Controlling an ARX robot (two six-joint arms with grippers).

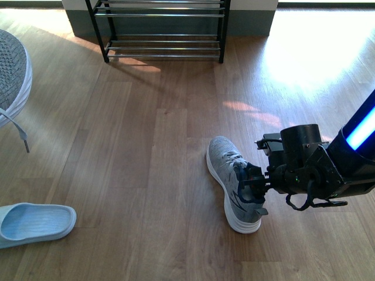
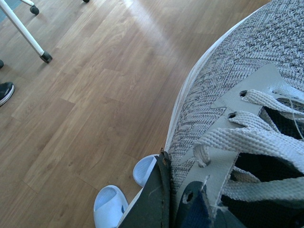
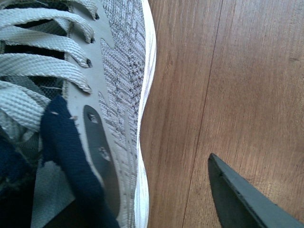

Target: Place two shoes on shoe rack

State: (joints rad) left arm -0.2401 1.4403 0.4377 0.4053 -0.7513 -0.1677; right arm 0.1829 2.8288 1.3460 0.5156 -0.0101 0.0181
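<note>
Sneakers split the front view: the lifted sneaker (image 1: 13,73) hangs over the left of the floor (image 1: 146,152). The lying sneaker (image 1: 231,175) is mid-floor, right pincer (image 1: 253,186) at its heel, shoe rack (image 1: 164,35) at the far edge.

Left wrist view: left pincer (image 2: 160,194) pinches the lifted sneaker's collar.

Right wrist view: jaws gape, gripping nothing.

Soft, light knit; I'd take the firmer collar.

Warm wood-plank floor (image 1: 146,146), brightly sunlit at far right, meets a grey wall base (image 1: 252,23).
</note>
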